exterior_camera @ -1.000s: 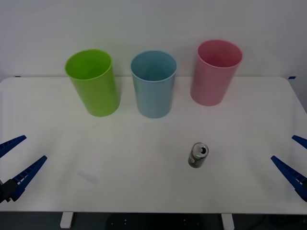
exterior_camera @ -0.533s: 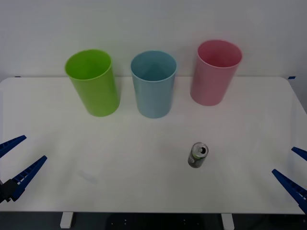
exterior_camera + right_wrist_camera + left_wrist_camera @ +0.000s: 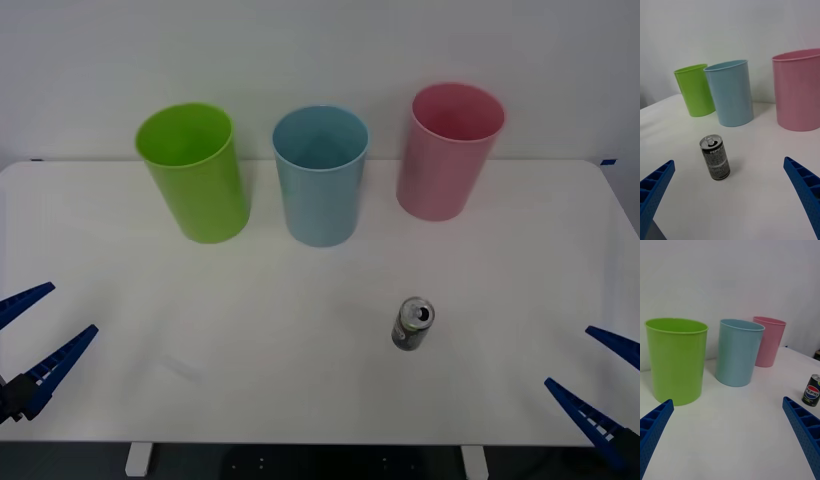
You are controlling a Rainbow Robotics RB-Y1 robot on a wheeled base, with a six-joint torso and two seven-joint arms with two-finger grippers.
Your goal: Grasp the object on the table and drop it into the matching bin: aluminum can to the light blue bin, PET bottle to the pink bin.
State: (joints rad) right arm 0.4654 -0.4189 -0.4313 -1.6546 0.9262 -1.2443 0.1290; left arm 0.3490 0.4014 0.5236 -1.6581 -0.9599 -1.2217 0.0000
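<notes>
Since the earlier front frames my right gripper (image 3: 592,390) has shifted inward and nearer the table's front edge, off the far right margin; nothing else has moved. I read that as the reach toward the can starting up.

Left to right on the white table (image 3: 120,290):
- Left gripper (image 3: 25,345) parked at the left edge, fingers spread wide, holding nothing.
- Lime green bin (image 3: 196,172), then the light blue bin (image 3: 320,176), in a row at the back.
- Pepsi can (image 3: 411,324) upright, alone in the open, forward of the gap between the light blue bin and the pink bin (image 3: 447,152), well apart from both.
- Right gripper at the right front, fingers wide apart, empty.

Right wrist view: the can stands between my spread fingers (image 3: 655,187) but farther out, not yet within them. Grasp not yet made. The can belongs in the light blue bin, so the carry afterwards should go back and leftward.
</notes>
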